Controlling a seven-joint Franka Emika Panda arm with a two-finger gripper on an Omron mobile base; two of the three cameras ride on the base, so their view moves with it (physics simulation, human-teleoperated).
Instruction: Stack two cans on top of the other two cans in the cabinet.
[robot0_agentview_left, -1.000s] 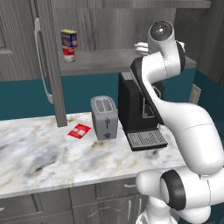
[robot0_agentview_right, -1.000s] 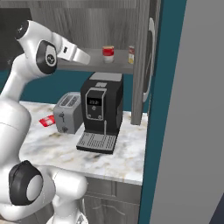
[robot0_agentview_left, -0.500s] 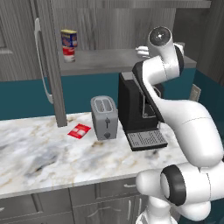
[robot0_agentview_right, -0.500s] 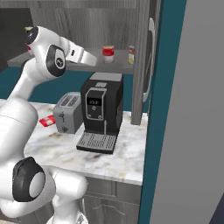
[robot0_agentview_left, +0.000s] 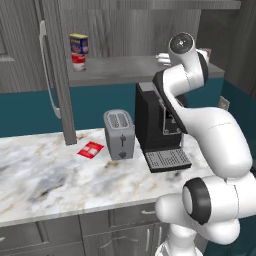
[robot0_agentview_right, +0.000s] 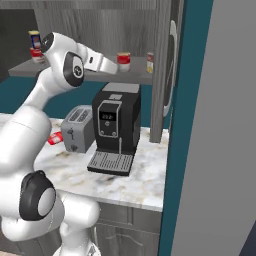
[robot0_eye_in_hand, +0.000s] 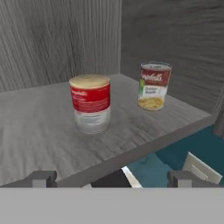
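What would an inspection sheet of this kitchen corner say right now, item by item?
Surface: grey shelf board inside the grey wood-grain wall cabinet; white marbled counter below.
Job's things: dark blue can with yellow rim stacked on a red can with white band at the shelf's left end; second red can with white band and pale cream can with red and green marks stand apart, unstacked.
Clutter: silver toaster, black coffee machine, flat red packet.
Hand: open hand, empty, facing the second red can.
Cables: nothing seen.
Surroundings: teal wall, grey drawers.
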